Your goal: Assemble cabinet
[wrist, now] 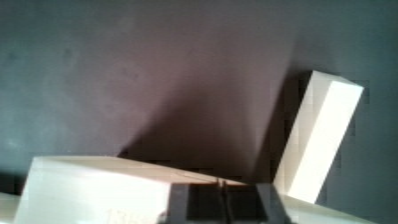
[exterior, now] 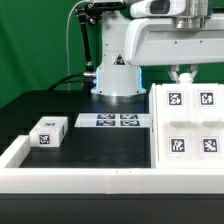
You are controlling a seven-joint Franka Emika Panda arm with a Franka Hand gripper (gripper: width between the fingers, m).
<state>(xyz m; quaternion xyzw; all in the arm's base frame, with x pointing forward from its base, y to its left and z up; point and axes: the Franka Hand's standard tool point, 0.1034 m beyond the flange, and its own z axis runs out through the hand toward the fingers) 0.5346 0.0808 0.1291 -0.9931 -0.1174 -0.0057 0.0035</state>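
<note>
The cabinet (exterior: 186, 125) is a large white box with four black-and-white tags on its front, at the exterior view's right. My gripper (exterior: 181, 75) hangs just above the cabinet's far edge, its fingers together and nothing seen between them. In the wrist view the dark fingers (wrist: 196, 205) meet along a thin line at the gripper (wrist: 221, 200). A white block (wrist: 98, 185) lies just beside them and a tall white slab (wrist: 324, 130) stands a little apart; I cannot tell which parts these are. A small white tagged drawer block (exterior: 48, 132) lies at the exterior view's left.
The marker board (exterior: 108, 120) lies flat in front of the robot base (exterior: 117, 75). A long low white rail (exterior: 80, 180) runs along the front and up the exterior view's left side. The table surface is black.
</note>
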